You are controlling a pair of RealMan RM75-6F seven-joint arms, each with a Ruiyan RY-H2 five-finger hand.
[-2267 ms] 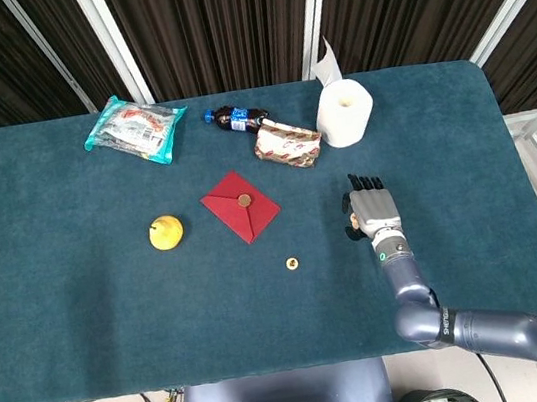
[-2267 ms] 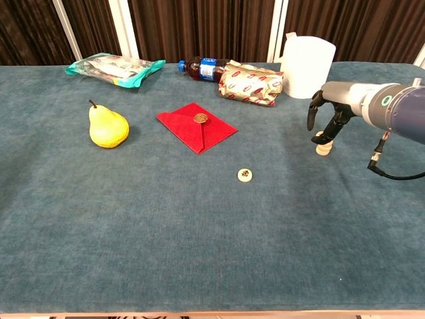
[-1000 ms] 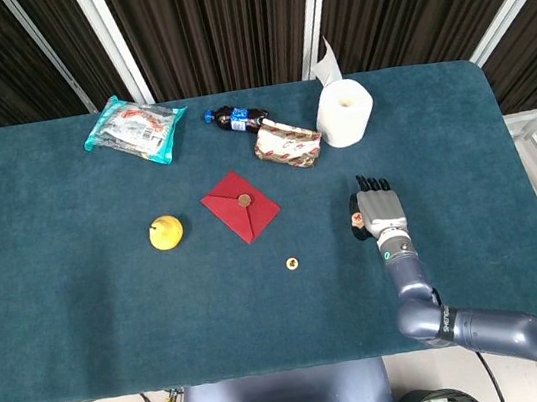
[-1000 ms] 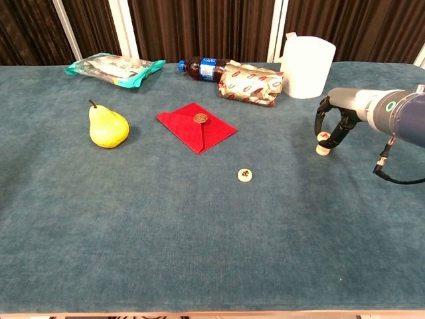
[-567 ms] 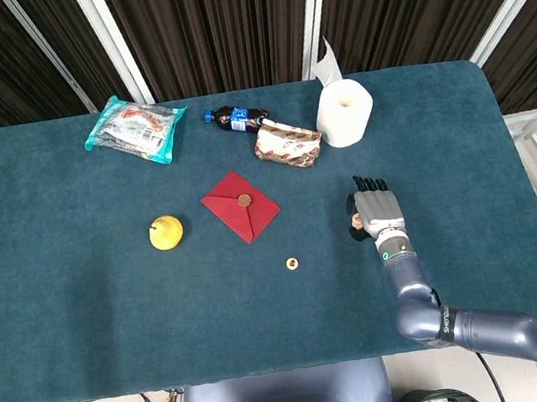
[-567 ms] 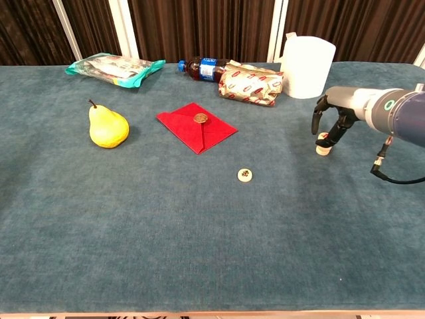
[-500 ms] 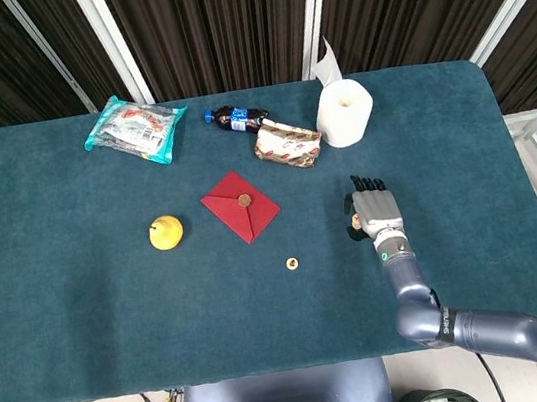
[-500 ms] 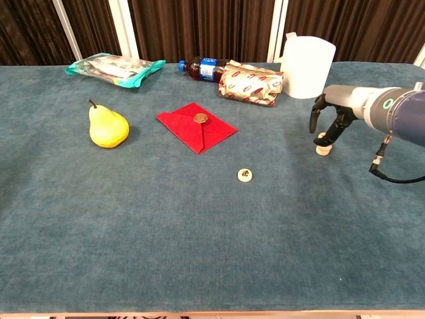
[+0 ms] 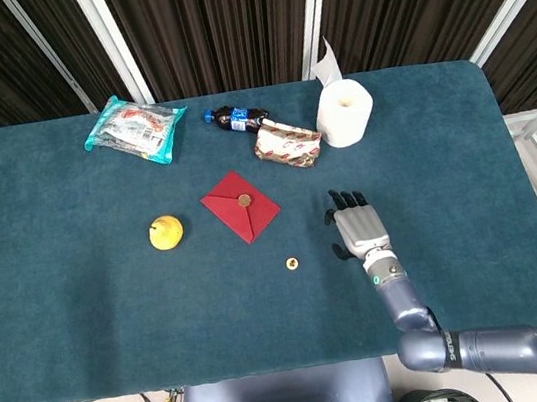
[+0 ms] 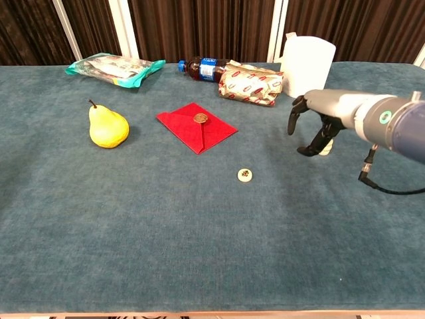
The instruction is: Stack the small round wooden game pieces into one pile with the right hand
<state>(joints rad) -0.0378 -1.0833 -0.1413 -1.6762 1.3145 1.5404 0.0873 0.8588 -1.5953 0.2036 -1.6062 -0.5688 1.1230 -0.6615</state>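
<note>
One pale round wooden piece (image 10: 246,175) lies alone on the blue cloth, also visible in the head view as the piece (image 9: 292,262). A brown wax seal closes the red envelope (image 10: 192,129), the same seal (image 9: 244,201) on the envelope (image 9: 235,211) from above. A short pile of pieces (image 10: 325,148) stands at the right, partly behind my right hand (image 10: 311,127). That hand (image 9: 356,224) hovers over the pile with fingers apart and holds nothing; it hides the pile in the head view. My left hand is out of sight but for a dark fingertip at the left edge of the head view.
A yellow pear (image 10: 107,126) sits at the left. Along the far edge lie a snack bag (image 10: 114,68), a cola bottle (image 10: 202,68), a wrapped packet (image 10: 251,84) and a white paper roll (image 10: 307,58).
My right hand has let go of the pile and slid left, toward the lone piece, with its fingers spreading. The pile stays standing where it was.
</note>
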